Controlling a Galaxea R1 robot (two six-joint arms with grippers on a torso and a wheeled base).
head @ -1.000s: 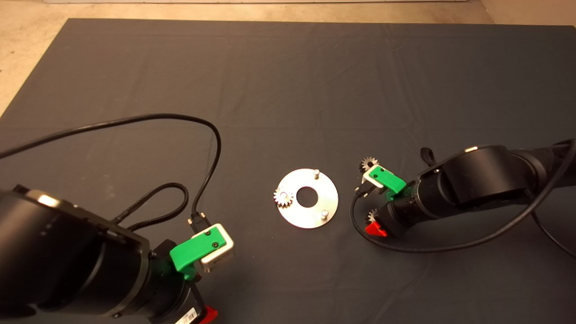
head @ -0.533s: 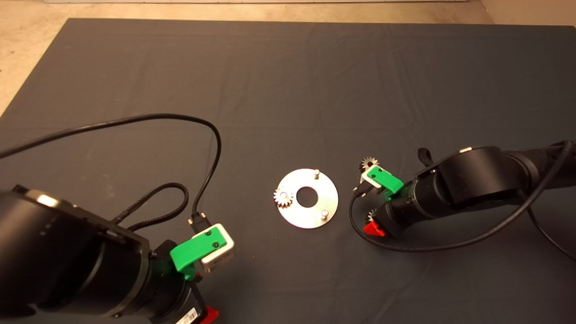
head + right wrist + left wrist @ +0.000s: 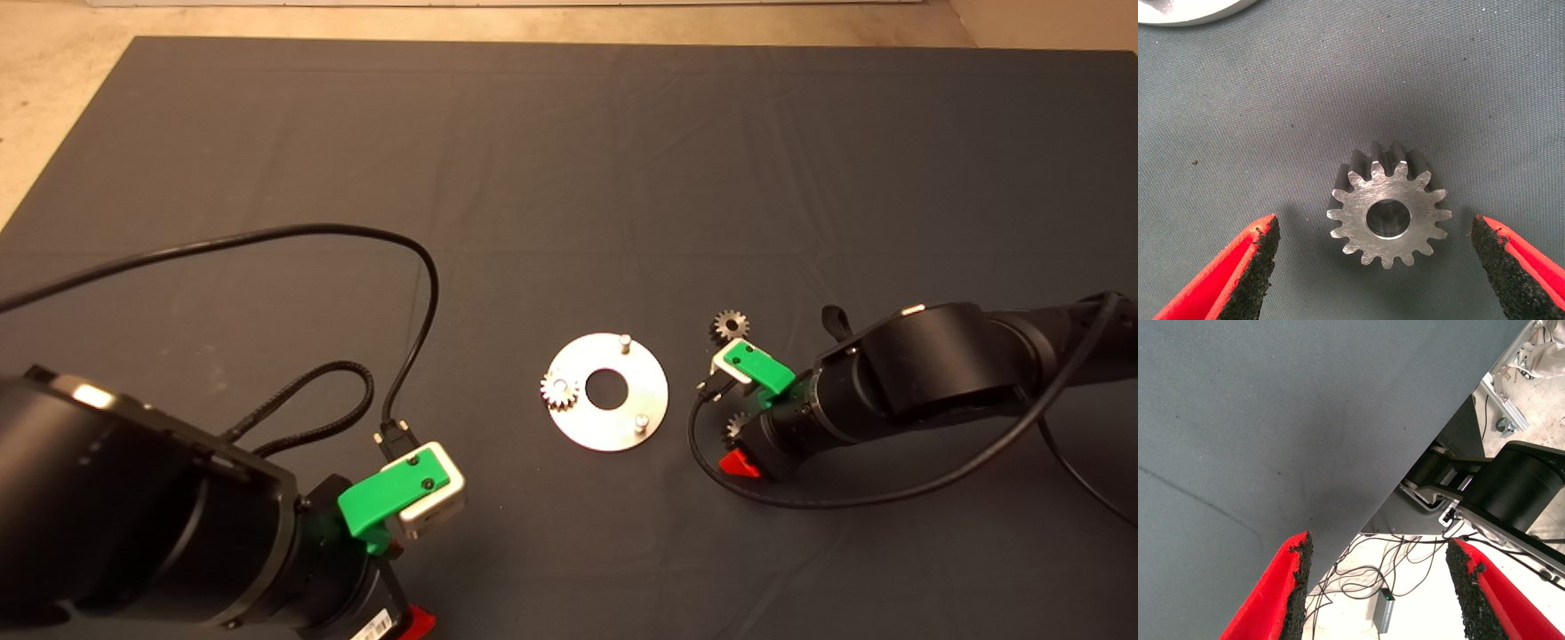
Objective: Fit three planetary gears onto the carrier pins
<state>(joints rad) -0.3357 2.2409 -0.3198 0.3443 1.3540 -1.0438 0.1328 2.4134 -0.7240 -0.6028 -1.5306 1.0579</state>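
Observation:
The shiny round disc (image 3: 607,391) lies mid-mat with a central hole. One planetary gear (image 3: 559,391) sits on its left pin. Two carrier pins (image 3: 625,340) (image 3: 640,421) stand bare. A second gear (image 3: 731,324) lies loose on the mat, right of the disc. A third gear (image 3: 734,428) lies flat under my right gripper (image 3: 741,444). In the right wrist view this gear (image 3: 1388,213) lies between the spread fingers (image 3: 1251,273), which do not touch it; the right gripper (image 3: 1373,230) is open. My left gripper (image 3: 404,613) waits at the lower left, open and empty (image 3: 1378,550).
Black cables loop above the mat left of the disc (image 3: 427,267) and under the right wrist (image 3: 800,498). The disc's rim (image 3: 1191,10) shows in the right wrist view. The left wrist view looks past the mat's edge (image 3: 1418,460) at floor cables and the robot's base.
My right arm has shifted slightly toward the near edge, uncovering more of the loose gear behind it and keeping its fingers over the nearer gear. The left arm has not moved.

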